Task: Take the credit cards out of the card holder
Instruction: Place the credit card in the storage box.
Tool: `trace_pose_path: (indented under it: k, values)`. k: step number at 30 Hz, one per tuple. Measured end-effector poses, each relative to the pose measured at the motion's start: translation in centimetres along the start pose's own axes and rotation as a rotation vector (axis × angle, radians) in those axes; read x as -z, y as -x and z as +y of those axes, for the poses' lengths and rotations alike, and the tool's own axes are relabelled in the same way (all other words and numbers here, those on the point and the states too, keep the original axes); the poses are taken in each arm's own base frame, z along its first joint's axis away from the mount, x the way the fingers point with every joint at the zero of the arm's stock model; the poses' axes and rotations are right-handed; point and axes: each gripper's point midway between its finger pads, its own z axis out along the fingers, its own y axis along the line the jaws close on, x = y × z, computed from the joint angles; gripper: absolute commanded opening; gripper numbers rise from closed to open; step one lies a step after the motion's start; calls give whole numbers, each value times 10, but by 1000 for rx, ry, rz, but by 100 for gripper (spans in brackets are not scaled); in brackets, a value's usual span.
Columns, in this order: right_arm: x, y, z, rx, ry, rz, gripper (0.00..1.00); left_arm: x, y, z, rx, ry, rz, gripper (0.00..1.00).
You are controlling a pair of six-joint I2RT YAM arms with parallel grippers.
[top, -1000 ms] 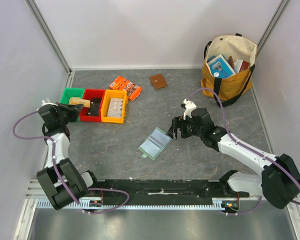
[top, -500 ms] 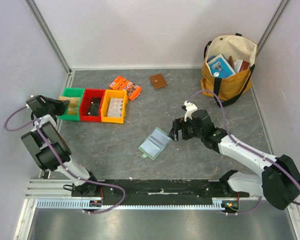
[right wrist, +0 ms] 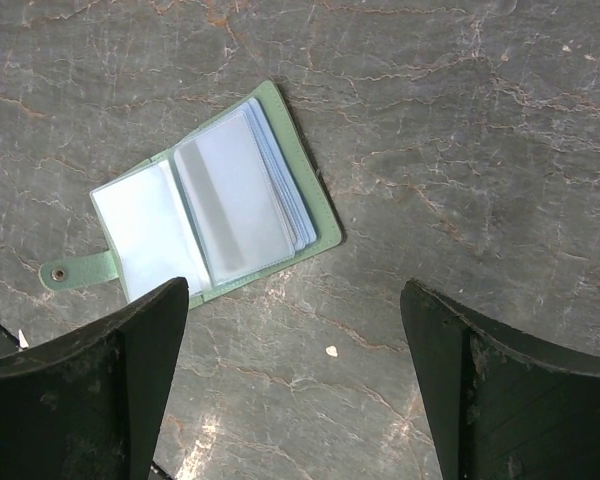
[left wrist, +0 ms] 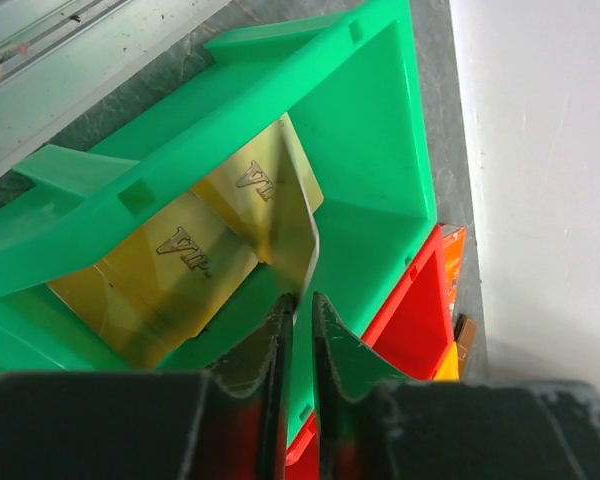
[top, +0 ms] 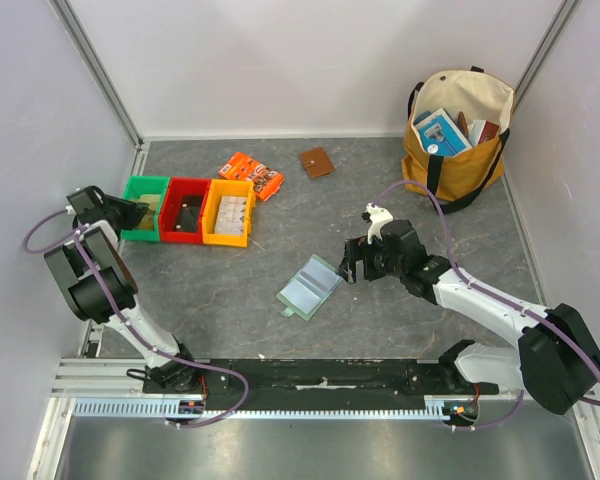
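Pinching down to a thin slit, my L gripper [left wrist: 300, 300] has its fingers nearly together w/ the bottom edge of a gold card [left wrist: 296, 215] standing in the gap. The slit looks a bit wider than the card, so I can't tell if the pads actually clamp it. The card stands tilted on edge over the green bin [left wrist: 380, 130]. Other gold cards [left wrist: 155, 275] marked VIP lie flat in that bin. The red bin [left wrist: 412, 300] sits just beside it.

My L arm is folded tight: elbow out near the left wall, wrist turned in toward the bin row.

My R gripper [right wrist: 292, 300] is spread wide, fingers empty, nothing btwn them but table. The card holder [right wrist: 210, 215] lies open and flat on the table [right wrist: 460, 150], clear sleeves up, snap tab sticking out to one side. In the R wrist view it sits just ahead of my fingertips, one finger overlapping its near edge.

My R arm reaches low across the table from its base, forearm stretched out, wrist angled down at the holder, which lies mid-table, well apart from the bins.
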Motion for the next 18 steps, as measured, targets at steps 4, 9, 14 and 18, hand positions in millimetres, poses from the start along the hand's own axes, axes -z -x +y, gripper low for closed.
trace_pose_path:
  k: [4, 9, 14, 18]
  values:
    - [0, 1, -2, 0, -13, -3, 93, -1, -1, 11, 0, 68, -6, 33]
    - [0, 1, -4, 1, -21, -6, 94, 3, -10, 30, 3, 167, 14, 47]
    - [0, 1, -5, 8, -26, -6, 91, 21, -23, 18, -28, 191, 38, 48]
    - [-2, -1, -6, 15, -31, 5, 89, 50, -32, -22, -102, 135, 7, 48]
